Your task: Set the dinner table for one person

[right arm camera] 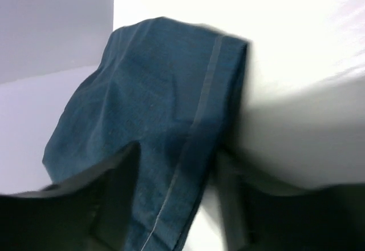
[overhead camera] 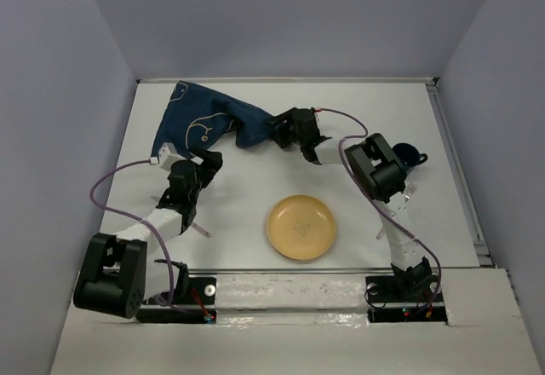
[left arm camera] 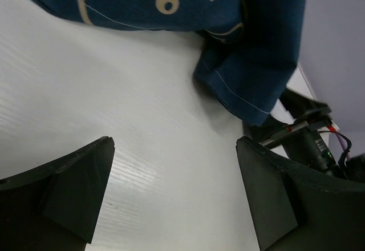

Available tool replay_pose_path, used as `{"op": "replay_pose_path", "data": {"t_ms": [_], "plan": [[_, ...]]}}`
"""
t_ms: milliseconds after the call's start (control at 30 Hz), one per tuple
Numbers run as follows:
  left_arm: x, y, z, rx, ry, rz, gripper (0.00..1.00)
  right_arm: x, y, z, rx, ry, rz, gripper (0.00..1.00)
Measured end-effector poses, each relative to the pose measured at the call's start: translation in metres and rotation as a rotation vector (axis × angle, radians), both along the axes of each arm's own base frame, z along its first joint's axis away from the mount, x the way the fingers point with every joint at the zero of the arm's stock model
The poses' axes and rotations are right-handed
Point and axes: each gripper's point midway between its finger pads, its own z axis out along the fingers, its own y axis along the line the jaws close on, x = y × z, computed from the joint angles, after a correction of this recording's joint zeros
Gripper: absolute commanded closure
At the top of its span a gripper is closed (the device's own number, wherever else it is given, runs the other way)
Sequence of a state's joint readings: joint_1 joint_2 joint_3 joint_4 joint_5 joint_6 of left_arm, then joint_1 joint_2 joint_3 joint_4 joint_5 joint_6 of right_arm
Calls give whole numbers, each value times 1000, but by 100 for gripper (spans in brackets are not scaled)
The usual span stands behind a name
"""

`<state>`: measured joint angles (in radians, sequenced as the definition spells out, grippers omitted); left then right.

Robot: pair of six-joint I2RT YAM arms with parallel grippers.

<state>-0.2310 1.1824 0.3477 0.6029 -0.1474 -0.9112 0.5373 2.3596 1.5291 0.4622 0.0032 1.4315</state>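
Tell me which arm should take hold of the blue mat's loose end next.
Left, likely. The left gripper is open and empty right beside the blue mat, while the right gripper is occupied, closing on the mat's other end.

Dinner table [overhead camera: 247, 183]: large rectangular top, matte white, flat, level; faint streaked grain. Fills scene left to right, near to far.

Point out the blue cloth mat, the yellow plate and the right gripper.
blue cloth mat [overhead camera: 200, 119], top external view, on its printed middle.
yellow plate [overhead camera: 301, 227], top external view, on its centre.
right gripper [right arm camera: 177, 171], right wrist view, midway between its fingertips.
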Motion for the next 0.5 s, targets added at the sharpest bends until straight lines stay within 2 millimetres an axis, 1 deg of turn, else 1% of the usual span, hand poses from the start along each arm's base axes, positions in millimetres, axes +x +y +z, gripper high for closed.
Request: {"op": "replay_pose_path", "data": {"t_ms": [33, 67, 133, 200, 233, 300, 333, 433, 500], "plan": [[1, 5, -5, 0, 16, 17, 1, 1, 0, -2, -2, 3, 0, 74], [3, 12, -10, -1, 29, 38, 1, 1, 0, -6, -5, 9, -3, 77], [5, 21, -18, -3, 51, 66, 1, 2, -1, -9, -28, 2, -3, 87], [10, 29, -23, -2, 70, 92, 1, 4, -2, -8, -59, -20, 2, 88], [16, 31, -24, -2, 77, 101, 1, 5, -3, -6, -80, -37, 4, 94], [28, 33, -23, -1, 84, 107, 1, 7, -6, -1, -128, -70, 8, 100], [38, 34, -22, -4, 84, 109, 1, 7, -8, 2, -147, -81, 11, 100], [67, 36, -21, -3, 81, 114, 1, 9, -11, 23, -198, -146, 17, 100], [79, 39, -27, -2, 95, 119, 1, 9, -14, 37, -224, -184, 22, 100]]}}
